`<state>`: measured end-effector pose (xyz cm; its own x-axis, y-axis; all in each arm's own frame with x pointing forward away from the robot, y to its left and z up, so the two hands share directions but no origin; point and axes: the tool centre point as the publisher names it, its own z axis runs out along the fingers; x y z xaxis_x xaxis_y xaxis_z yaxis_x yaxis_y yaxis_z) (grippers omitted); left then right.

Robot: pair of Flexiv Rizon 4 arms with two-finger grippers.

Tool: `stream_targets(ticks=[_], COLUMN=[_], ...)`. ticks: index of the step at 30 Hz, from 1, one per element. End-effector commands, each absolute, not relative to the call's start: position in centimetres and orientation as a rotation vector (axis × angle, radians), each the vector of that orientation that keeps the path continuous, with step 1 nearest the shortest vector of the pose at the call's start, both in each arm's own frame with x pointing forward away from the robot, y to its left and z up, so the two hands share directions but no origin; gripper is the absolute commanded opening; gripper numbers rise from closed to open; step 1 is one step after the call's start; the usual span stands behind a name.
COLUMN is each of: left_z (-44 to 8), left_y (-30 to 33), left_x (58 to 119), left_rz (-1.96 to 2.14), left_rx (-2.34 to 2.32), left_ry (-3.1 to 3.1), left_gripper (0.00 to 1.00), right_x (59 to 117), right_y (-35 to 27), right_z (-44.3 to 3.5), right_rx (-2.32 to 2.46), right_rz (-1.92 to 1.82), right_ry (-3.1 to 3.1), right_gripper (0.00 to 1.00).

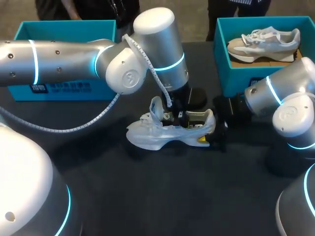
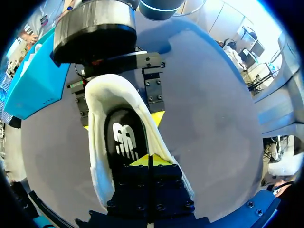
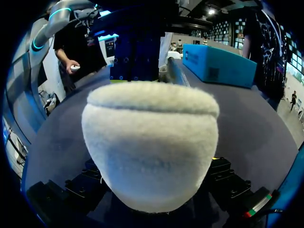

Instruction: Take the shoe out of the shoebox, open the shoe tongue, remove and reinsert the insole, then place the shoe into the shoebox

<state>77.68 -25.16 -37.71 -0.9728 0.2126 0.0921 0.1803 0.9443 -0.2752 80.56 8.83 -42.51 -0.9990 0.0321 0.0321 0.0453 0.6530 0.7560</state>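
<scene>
The white mesh shoe (image 1: 165,132) stands on its sole mid-table on the matte dark table (image 1: 147,196), with its tapered toe toward 9 o'clock and its fuzzy, rounded heel toward 3 o'clock. The right gripper (image 1: 205,137) pinches that padded heel from both sides. The left gripper (image 2: 149,161), tips pressed together, sits inside the opening over the smooth black insole (image 2: 124,137).

We see a shoe (image 1: 167,130) of white cloth mesh with a fuzzy, matt heel, and its insole (image 2: 124,142) is smooth black. Our left arm (image 1: 64,61) is glossy, silvery metal. The table (image 1: 147,196) is dark and matt. The boxes (image 1: 29,30) in the upper corners are matt teal card.
</scene>
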Motion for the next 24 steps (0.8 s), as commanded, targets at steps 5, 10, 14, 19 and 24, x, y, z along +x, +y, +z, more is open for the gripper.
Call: stream_targets(ticks=[5, 10, 14, 19, 24], left_z=[-38.4, -38.9, -39.3, -40.1, -40.9], left_y=[-25.0, -25.0, -24.8, -24.6, -24.3], left_x=[77.6, 77.7, 77.9, 78.0, 78.1], left_rz=[0.375, 0.364, 0.356, 0.369, 0.392], left_rx=[-0.304, -0.309, -0.302, -0.304, -0.277], left_ry=[-2.958, -2.955, -2.967, -3.012, -3.078], left_gripper=[0.11, 0.24, 0.35, 0.37, 0.38], right_x=[80.7, 80.7, 80.7, 80.7, 80.7], right_y=[8.8, 8.8, 8.8, 8.8, 8.8], right_z=[-42.6, -42.6, -42.6, -42.6, -42.6], right_rx=[-0.068, -0.068, -0.068, -0.068, -0.068], right_rz=[-1.296, -1.296, -1.296, -1.296, -1.296], right_ry=[-2.844, -2.844, -2.844, -2.844, -2.844], right_gripper=[0.00, 0.00, 0.00, 0.00, 0.00])
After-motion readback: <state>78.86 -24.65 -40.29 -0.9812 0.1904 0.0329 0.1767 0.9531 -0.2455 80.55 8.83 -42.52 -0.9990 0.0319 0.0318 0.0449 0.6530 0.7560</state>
